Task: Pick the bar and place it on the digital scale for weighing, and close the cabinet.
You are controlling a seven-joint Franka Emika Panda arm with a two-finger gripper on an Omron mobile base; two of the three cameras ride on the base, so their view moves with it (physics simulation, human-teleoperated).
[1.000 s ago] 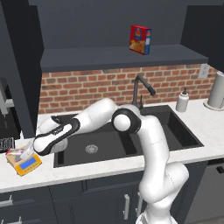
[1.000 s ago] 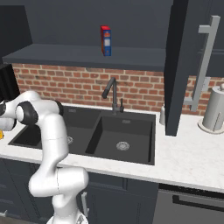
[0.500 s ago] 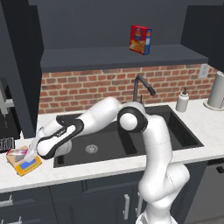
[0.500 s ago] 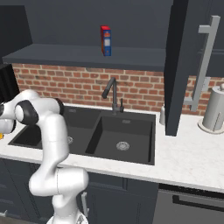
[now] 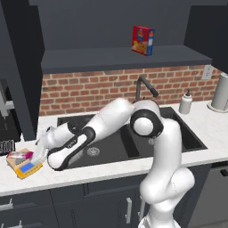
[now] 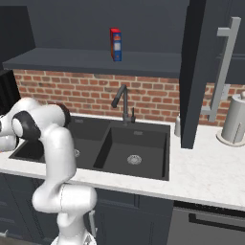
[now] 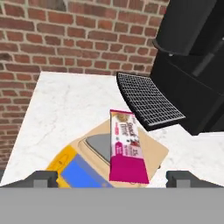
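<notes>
Pink-and-white bar (image 7: pixel 127 151) lying flat on grey plate of digital scale (image 7: pixel 78 168), overhanging toward scale's tan edge; same bar (image 5: pixel 20 155) on scale (image 5: pixel 24 165) near left end of table (image 5: pixel 111 171), close to front edge. Gripper (image 7: pixel 111 177) spread wide, fingertips (image 7: pixel 43 177) either side of bar, apart from it, nothing pinched. Gripper (image 5: pixel 41 151) just beside scale in left base view. Dark cabinet (image 6: pixel 194 72) door standing open over right part of table, silver handle (image 6: pixel 221 67) visible.
</notes>
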